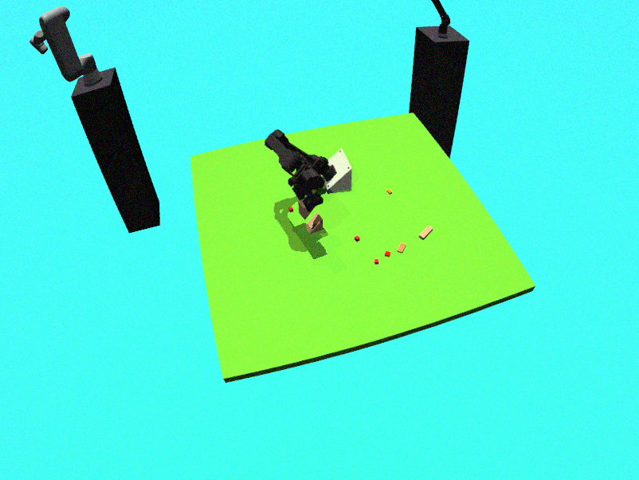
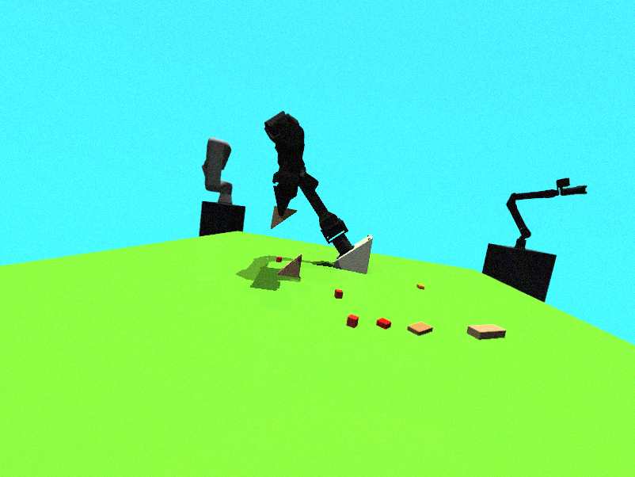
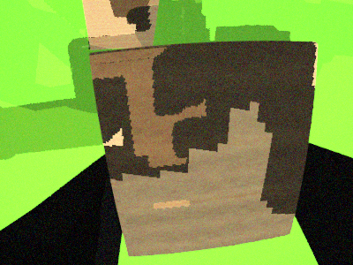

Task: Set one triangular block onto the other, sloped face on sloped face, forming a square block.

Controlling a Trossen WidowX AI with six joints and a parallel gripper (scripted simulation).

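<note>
My gripper [image 1: 311, 202] [image 2: 281, 210] [image 3: 199, 155] is shut on a brown triangular block [image 1: 303, 209] [image 2: 276, 219] [image 3: 221, 177] and holds it in the air. In the exterior view its upper face is near level, tilting slightly, and its sloped face looks down and to the right. The other triangular block [image 1: 315, 225] [image 2: 293, 269] [image 3: 101, 19] rests on the green table [image 1: 361, 309] [image 2: 153, 369], slope rising to the right in the exterior view. The held block is up and left of it there, apart from it. In the wrist view the held block hides part of the lower one.
A red cube [image 1: 291, 209] [image 2: 279, 259] lies near the lower block, another [image 1: 357, 238] [image 2: 338, 294] farther right. More red pieces, wooden slabs [image 1: 425, 232] [image 2: 420, 328] and an orange piece [image 1: 390, 191] [image 2: 420, 286] lie beyond. My arm stands on a pale wedge base [image 1: 339, 167] [image 2: 359, 257].
</note>
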